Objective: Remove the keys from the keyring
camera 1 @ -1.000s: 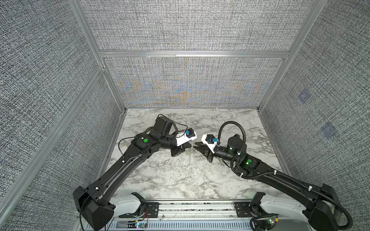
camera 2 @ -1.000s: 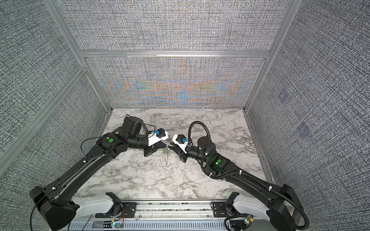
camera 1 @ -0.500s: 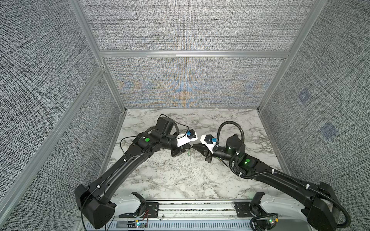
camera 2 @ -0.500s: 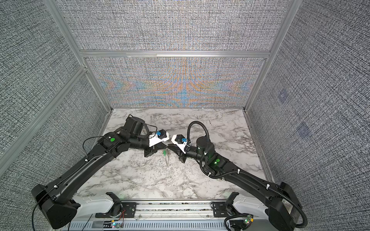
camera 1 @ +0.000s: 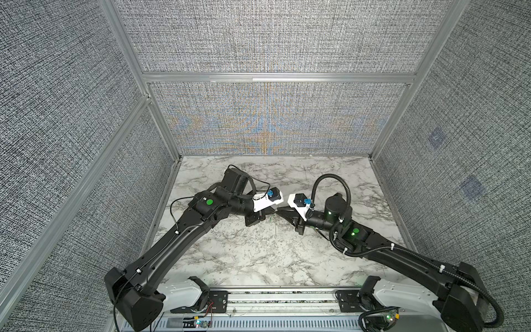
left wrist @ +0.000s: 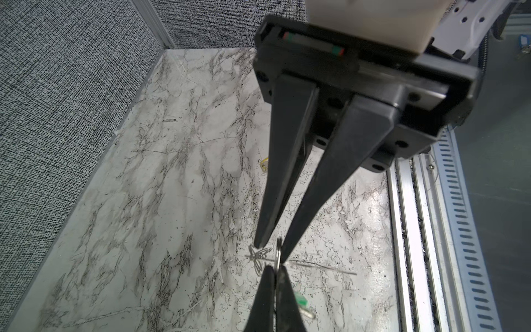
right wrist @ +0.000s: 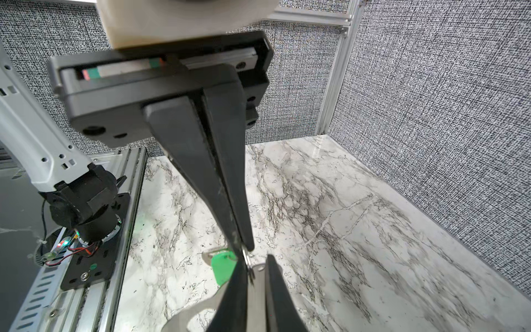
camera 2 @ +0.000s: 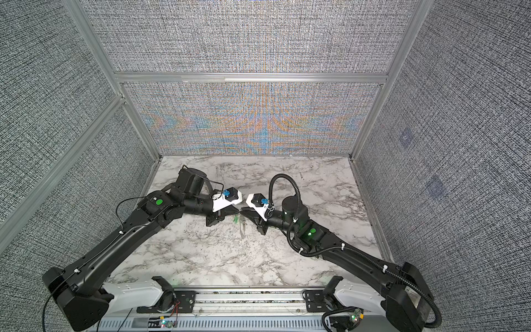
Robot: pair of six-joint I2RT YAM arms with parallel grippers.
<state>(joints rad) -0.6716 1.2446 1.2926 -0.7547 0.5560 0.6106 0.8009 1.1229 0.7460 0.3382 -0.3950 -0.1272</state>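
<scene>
Contact is all at the tips. Our right gripper is clamped down narrow on what we take to be the band of the keyring, which shows as a pale strip between its fingers at the lower middle of the right wrist frame. Our left gripper faces it nose to nose. Its jaws are nearly together on the thin wire ring of the green-tagged key, whose tag dangles just beside the tips. We read this as an anchor-and-pull hold: one side fixes the keyring so the other can work the wire ring along and off it. A yellow tag lies on the bench apart from the grip, half hidden behind a finger, so that key looks to be off already. In both top views the left arm and right arm reach inward from the lower corners, wrists roughly level, meeting above mid-bench.
</scene>
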